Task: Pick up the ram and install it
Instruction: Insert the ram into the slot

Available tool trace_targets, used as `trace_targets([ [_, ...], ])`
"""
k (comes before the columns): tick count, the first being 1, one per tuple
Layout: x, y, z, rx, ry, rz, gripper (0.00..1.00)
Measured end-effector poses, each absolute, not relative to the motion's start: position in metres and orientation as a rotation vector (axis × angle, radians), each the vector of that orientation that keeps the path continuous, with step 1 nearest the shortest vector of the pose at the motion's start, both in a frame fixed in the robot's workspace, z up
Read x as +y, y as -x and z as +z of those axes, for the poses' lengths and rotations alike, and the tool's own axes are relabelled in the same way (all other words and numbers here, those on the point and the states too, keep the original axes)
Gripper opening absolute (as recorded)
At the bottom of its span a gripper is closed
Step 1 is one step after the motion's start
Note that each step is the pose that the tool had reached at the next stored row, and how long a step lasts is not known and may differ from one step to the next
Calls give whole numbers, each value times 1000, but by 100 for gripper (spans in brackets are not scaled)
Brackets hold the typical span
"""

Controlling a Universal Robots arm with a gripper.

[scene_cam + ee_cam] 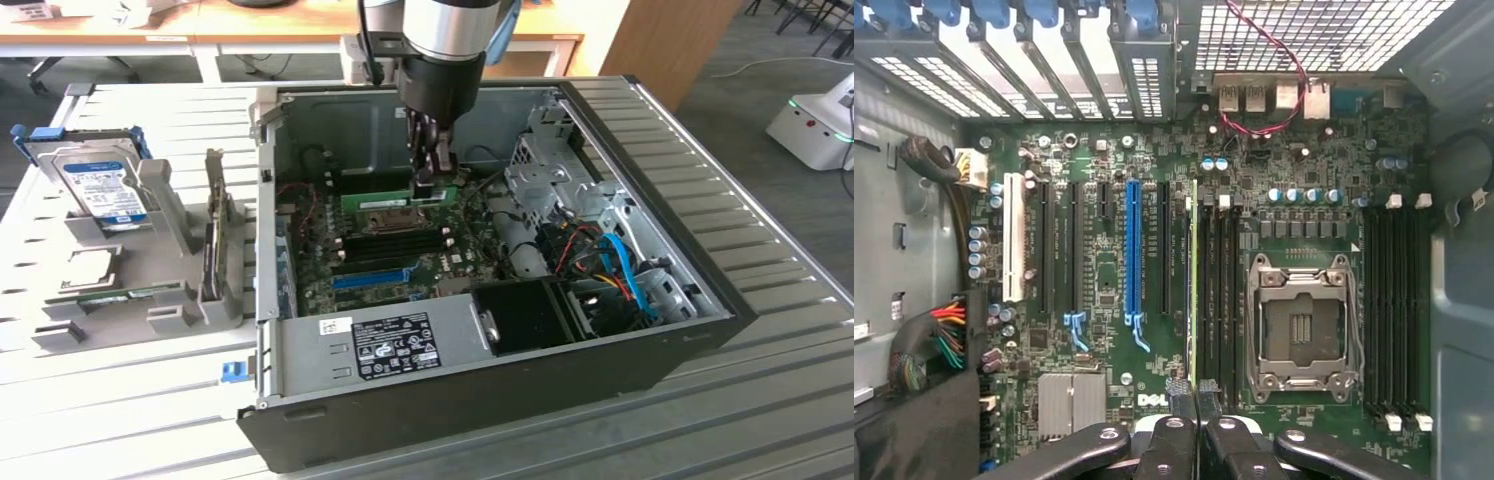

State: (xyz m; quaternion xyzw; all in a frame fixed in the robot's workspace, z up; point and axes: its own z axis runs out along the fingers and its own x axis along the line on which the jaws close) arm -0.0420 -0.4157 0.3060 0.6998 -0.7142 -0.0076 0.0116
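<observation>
The ram point(380, 197) is a thin green stick held level over the motherboard inside the open computer case point(694, 290). My gripper point(427, 188) reaches down into the case and is shut on one end of it. In the wrist view the ram point(1192, 280) appears edge-on as a narrow green line running away from my gripper point(1192, 390), whose dark fingers point(1179, 395) pinch it. It lies just beside the black memory slots point(1219, 290) next to the processor socket point(1299, 320). Whether it touches a slot I cannot tell.
A long blue slot point(1135, 250) and black card slots lie on the ram's other side. More memory slots point(1394, 310) sit past the socket. Outside the case, at the exterior view's left, a grey holder point(160, 300) carries a hard drive with a blue label point(104, 190).
</observation>
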Motion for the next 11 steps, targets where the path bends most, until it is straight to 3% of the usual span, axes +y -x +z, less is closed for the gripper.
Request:
trace_targets([
  [11,-416,42,299,-2227,-2182,-24,12],
])
